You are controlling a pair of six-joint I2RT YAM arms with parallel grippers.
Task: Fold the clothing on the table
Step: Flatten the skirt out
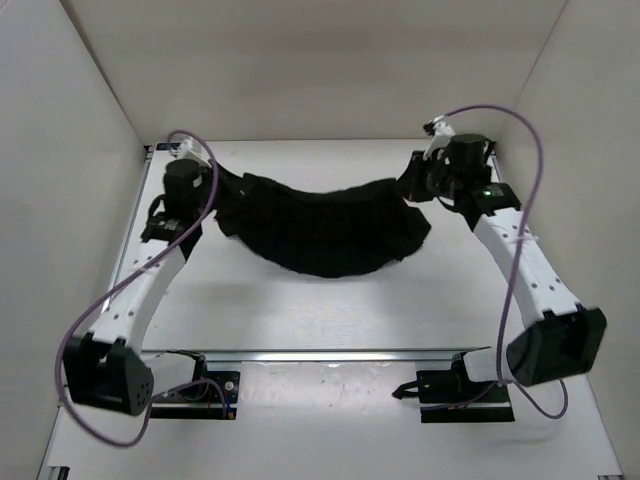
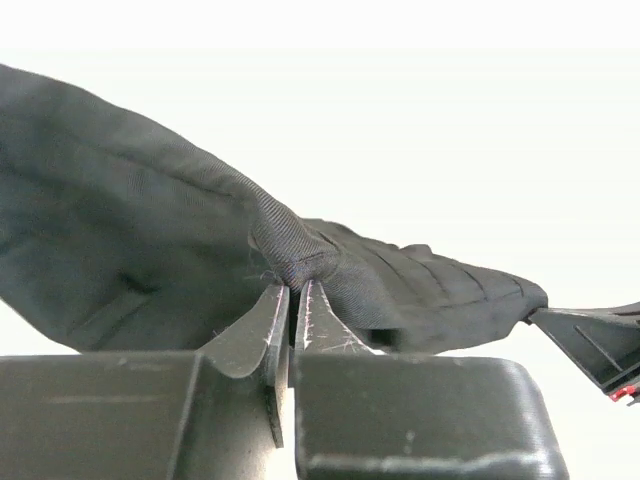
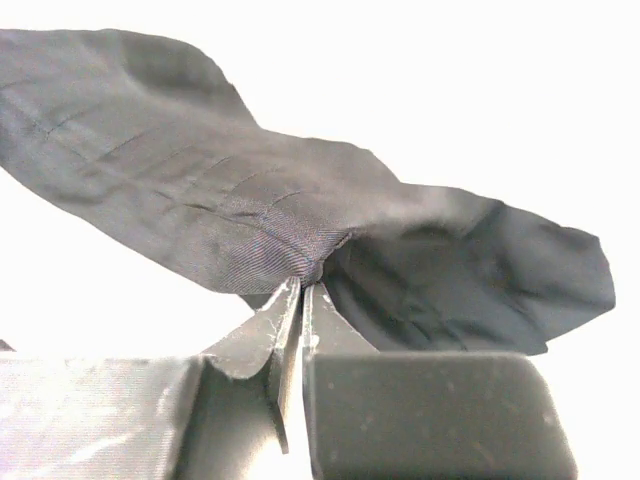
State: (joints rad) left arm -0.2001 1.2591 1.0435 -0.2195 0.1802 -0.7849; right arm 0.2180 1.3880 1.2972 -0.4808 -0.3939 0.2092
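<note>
**Thin pinches at both ends, slack middle**

The black pleated skirt (image 1: pixel 320 235) hangs in a drooping arc over the far half of the table (image 1: pixel 300 320), with one end in each hand. My left hand (image 2: pixel 295 292) is pressed together on a small bunch of the stitched edge. My right hand (image 3: pixel 302 290) pinches a similar nub of fabric. I judge slippage the main risk: so little cloth sits between the fingertips that pulling the arms apart could tug an end free. The slack belly could also drag and bunch, skewing the fold. The wrist views show each bite closely. Only the top view shows the sag and full span, though not whether the middle touches the table.
</note>
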